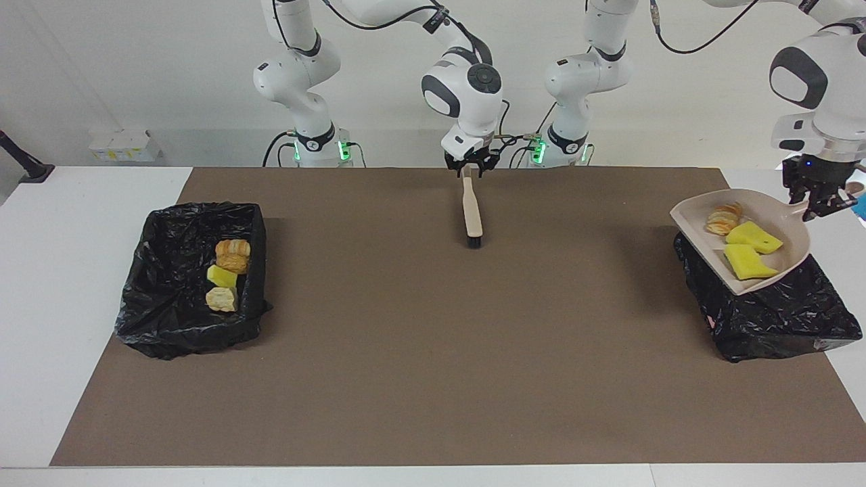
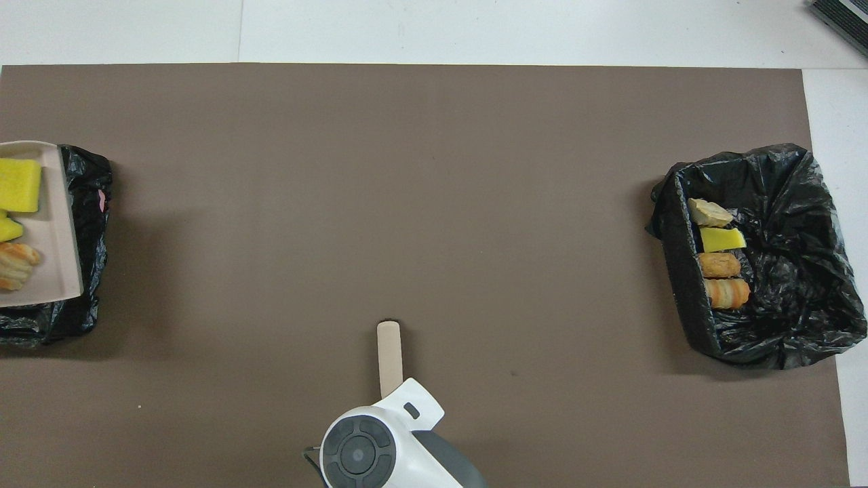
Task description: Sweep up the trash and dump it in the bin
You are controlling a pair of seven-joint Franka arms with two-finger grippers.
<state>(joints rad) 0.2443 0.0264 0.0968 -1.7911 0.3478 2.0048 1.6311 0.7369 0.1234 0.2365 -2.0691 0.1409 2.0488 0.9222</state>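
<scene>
My left gripper (image 1: 822,199) is shut on the handle of the beige dustpan (image 1: 788,220) and holds it tilted over the black-bagged bin (image 1: 778,318) at the left arm's end of the table. In the pan lie two yellow sponge chunks (image 1: 752,237) (image 1: 747,262) and an orange-brown lump (image 1: 724,218). They also show in the overhead view, on the pan (image 2: 57,237). My right gripper (image 1: 470,170) is opening at the handle end of the beige brush (image 1: 471,213), whose black bristles rest on the mat. A second black-bagged bin (image 1: 169,270) at the right arm's end holds a yellow chunk (image 1: 221,276) and three tan lumps (image 2: 719,264).
A brown mat (image 1: 433,352) covers most of the white table. A small white box (image 1: 125,145) and a black object (image 1: 24,166) sit off the mat near the right arm's end. A dark object (image 2: 841,13) lies at the table corner farthest from the robots.
</scene>
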